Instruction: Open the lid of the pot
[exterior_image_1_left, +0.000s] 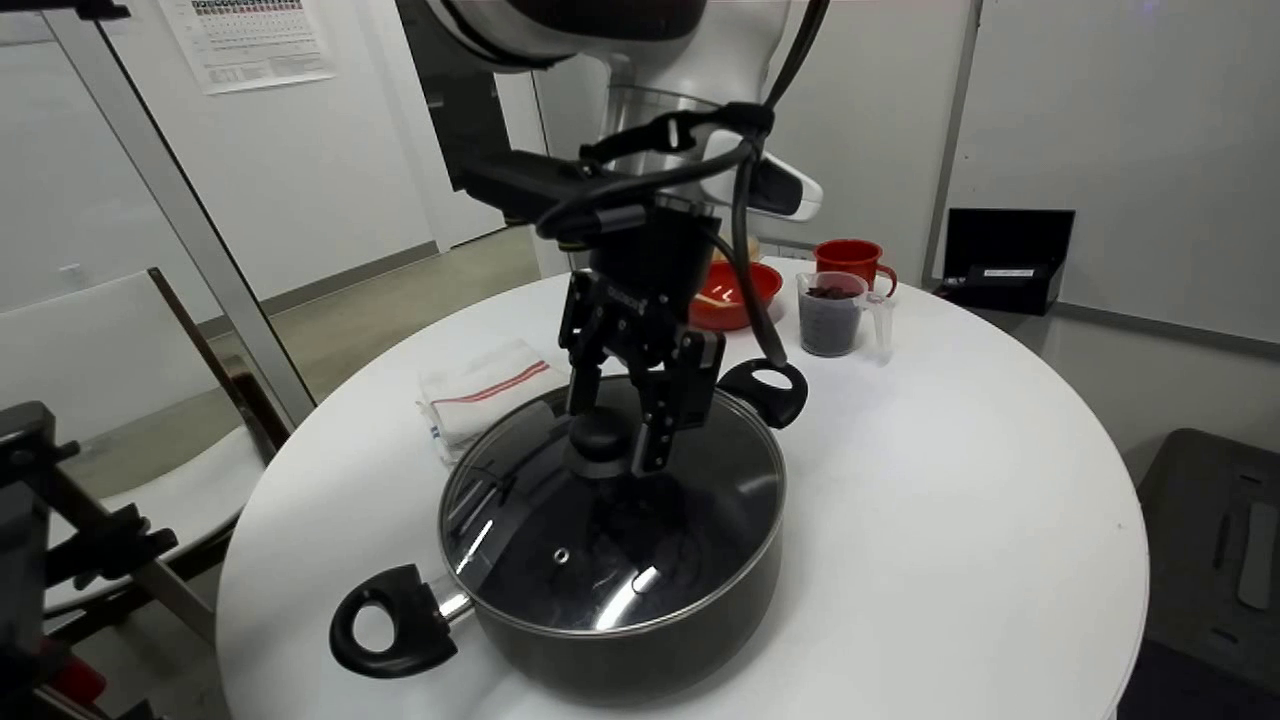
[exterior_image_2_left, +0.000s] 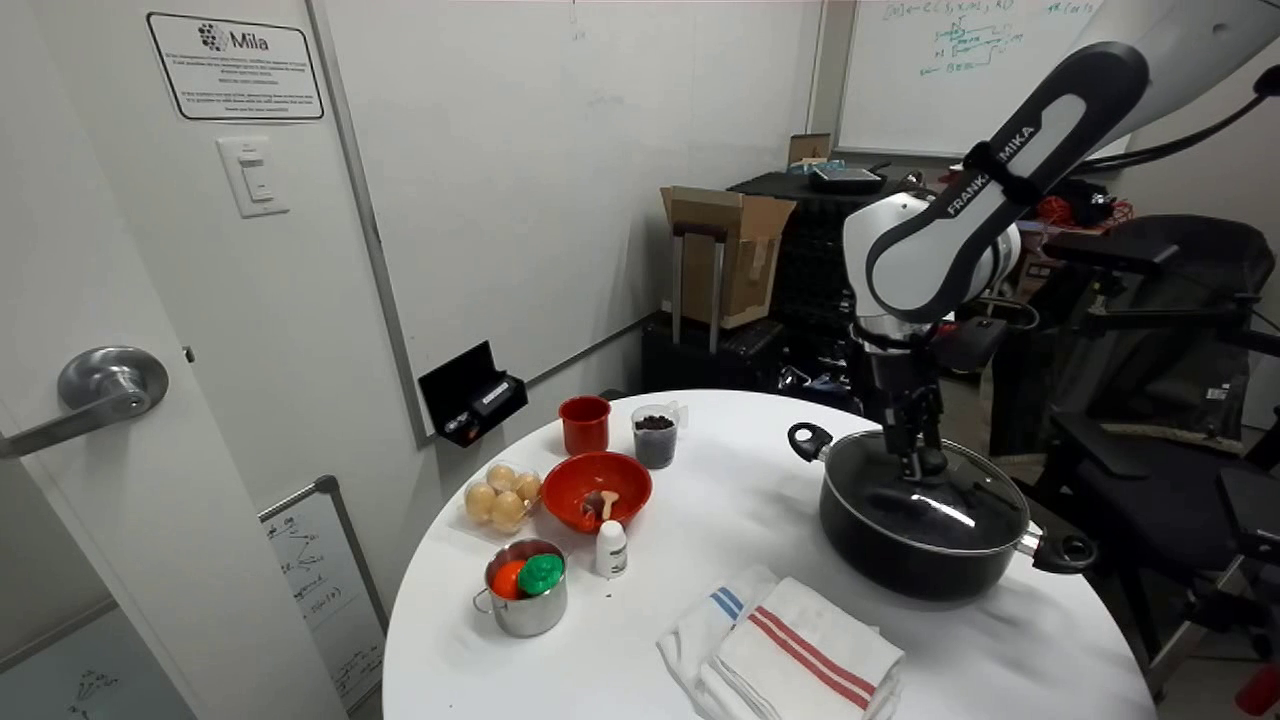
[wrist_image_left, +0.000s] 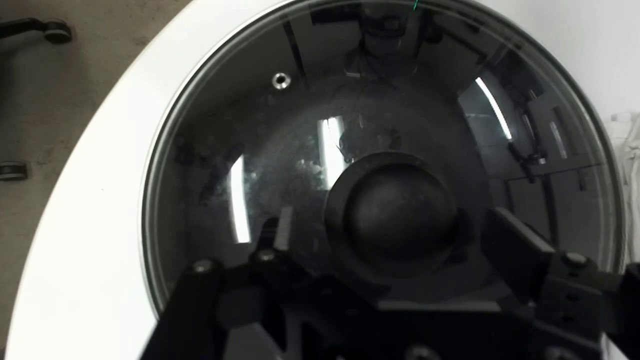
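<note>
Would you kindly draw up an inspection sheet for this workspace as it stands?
Surface: white table with a rounded edge.
Job's things: lid lies on the pot, not yet lifted; inside too dark to tell.
Clutter: towels, red bowl, mug, measuring cup, metal cup, white bottle, egg-like items.
Gripper: open, fingers either side of the knob, gaps showing in the wrist view.
Cables: black cable hangs beside the gripper.
Surroundings: whiteboard, cardboard box, office chair.

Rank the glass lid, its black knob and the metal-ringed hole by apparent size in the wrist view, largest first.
1. Glass lid, filling most of the view, partly hidden by the end effector.
2. Black knob, far smaller.
3. Metal-ringed hole, tiny beside both.
No two look alike in size.
</note>
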